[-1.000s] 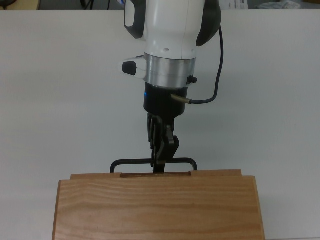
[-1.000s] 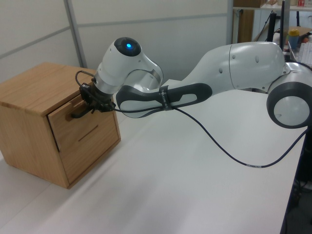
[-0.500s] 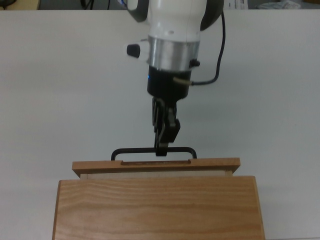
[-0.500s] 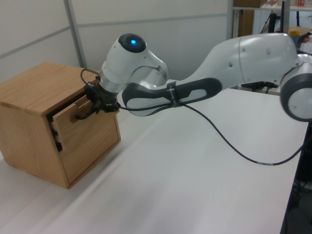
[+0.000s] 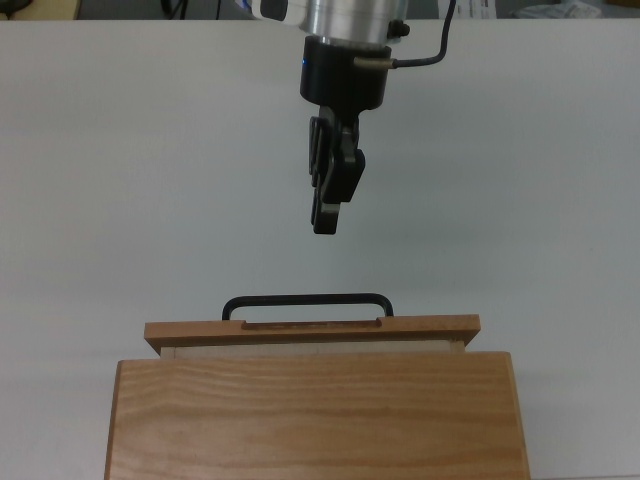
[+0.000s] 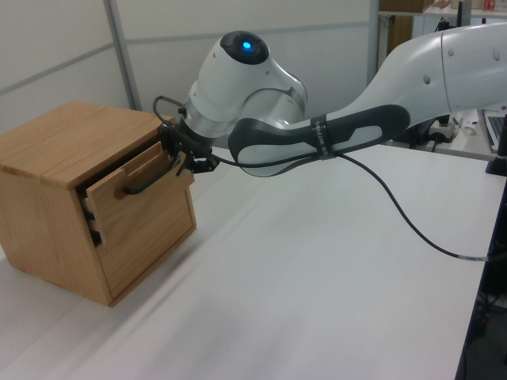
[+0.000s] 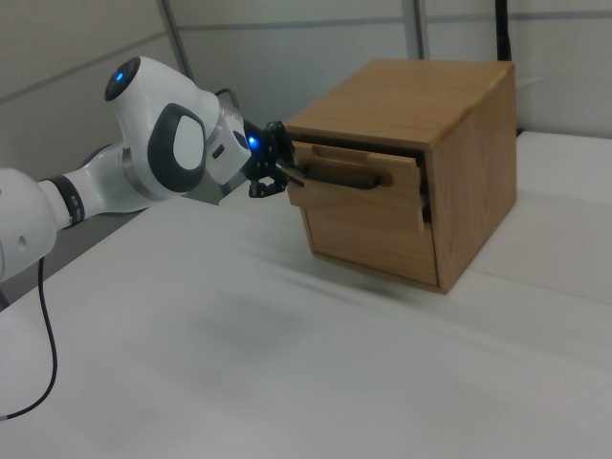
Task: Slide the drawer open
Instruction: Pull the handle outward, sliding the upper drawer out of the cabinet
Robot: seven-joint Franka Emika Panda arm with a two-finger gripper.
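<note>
The drawer (image 5: pixel 310 332) sits low in the top view's centre, part-way out of the cabinet (image 5: pixel 318 415), which the frame's bottom edge cuts off. The gripper (image 5: pixel 326 222) hangs above the handle (image 5: pixel 306 301), apart from it; whether its fingers are together or apart cannot be told.

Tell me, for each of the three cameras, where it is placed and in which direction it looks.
Top view: above, looking straight down on the cabinet, drawer and gripper; wrist shows.
Left view: off the table, looking across, cabinet at the left view's left; forearm and elbow show.
Right view: opposite side, cabinet at the right view's right; wrist and forearm show.
All three share the partly open drawer and its handle, gripper clear of it.
</note>
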